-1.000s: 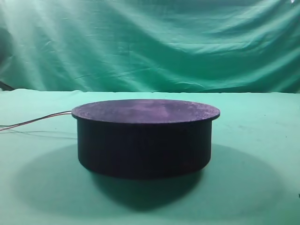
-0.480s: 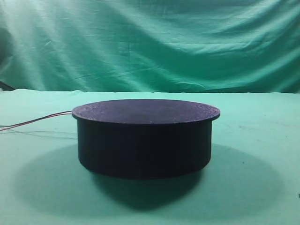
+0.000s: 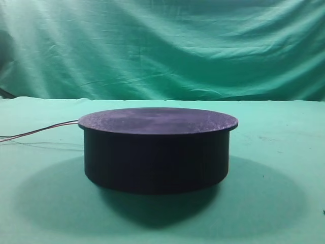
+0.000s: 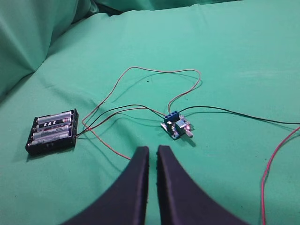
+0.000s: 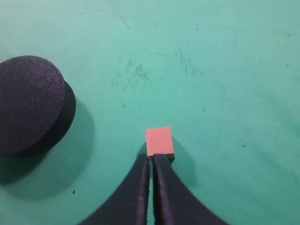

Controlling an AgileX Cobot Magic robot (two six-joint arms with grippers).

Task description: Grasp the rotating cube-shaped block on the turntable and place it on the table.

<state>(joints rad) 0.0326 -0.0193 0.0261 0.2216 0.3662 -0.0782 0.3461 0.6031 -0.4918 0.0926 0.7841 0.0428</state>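
Note:
In the right wrist view the pinkish cube-shaped block (image 5: 159, 140) lies on the green table (image 5: 225, 84), to the right of the black turntable (image 5: 28, 101). My right gripper (image 5: 152, 158) is shut, with its fingertips at the block's near edge; the block is beyond them, not between them. From the high view the turntable (image 3: 157, 147) stands mid-table with a bare top, and neither the block nor an arm shows there. My left gripper (image 4: 152, 150) is shut and holds nothing, hovering over the cloth.
Thin red wires (image 3: 40, 131) run left from the turntable. Under the left gripper lie a black battery holder (image 4: 52, 131) and a small circuit board (image 4: 176, 127) joined by looping wires. A green backdrop (image 3: 162, 46) hangs behind the table.

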